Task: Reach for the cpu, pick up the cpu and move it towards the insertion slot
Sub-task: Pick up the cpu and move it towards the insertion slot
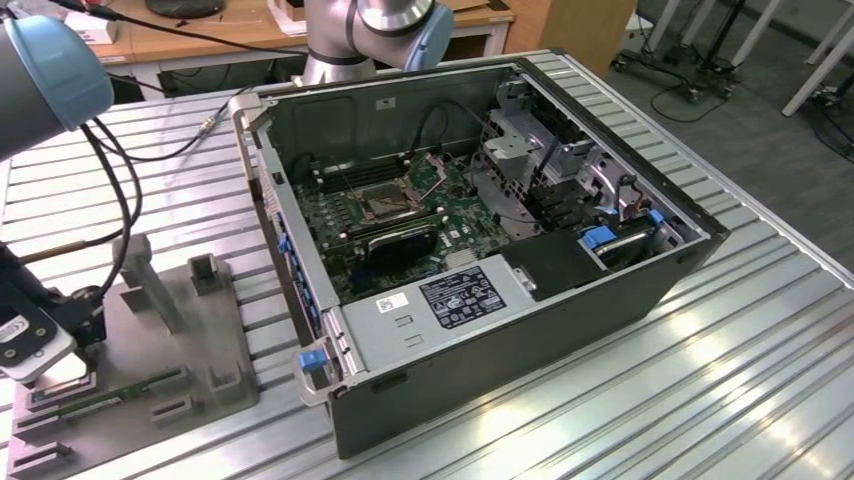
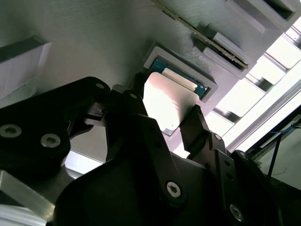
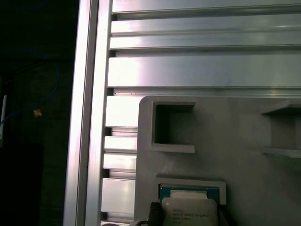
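Second wrist view: gripper point(image 2: 167, 99) is clamping the cpu point(image 2: 170, 107) by two opposite edges (it is sitting in the fixture point(image 2: 94, 37) nest); lifting and carrying toward the slot point(image 1: 379, 203) are remaining.

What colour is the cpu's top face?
Silvery white; the cpu shows best in the second wrist view.

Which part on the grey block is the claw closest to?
The square silvery cpu, right at the claw. The long green memory stick lies apart from it, further along the block.
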You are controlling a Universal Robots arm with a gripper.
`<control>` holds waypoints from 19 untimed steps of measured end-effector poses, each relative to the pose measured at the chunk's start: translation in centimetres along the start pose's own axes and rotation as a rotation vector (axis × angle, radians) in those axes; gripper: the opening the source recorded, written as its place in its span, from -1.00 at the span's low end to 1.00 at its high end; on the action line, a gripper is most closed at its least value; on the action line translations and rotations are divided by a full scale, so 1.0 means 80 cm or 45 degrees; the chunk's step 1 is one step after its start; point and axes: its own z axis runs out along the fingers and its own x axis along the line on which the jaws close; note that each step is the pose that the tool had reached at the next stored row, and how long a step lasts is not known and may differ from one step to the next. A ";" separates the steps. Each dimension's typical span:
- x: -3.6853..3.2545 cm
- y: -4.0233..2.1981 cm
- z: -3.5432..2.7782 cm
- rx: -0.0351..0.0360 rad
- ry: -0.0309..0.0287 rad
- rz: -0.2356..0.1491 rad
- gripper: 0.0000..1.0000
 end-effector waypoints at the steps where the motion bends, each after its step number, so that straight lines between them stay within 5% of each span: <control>1: 0.0000 0.0000 -0.0007 0.0000 0.0000 0.000 0.09; 11: 0.0000 0.0001 -0.0033 0.0001 0.0002 0.000 0.09; 19: -0.0002 0.0005 -0.0130 0.0000 -0.0001 0.000 0.09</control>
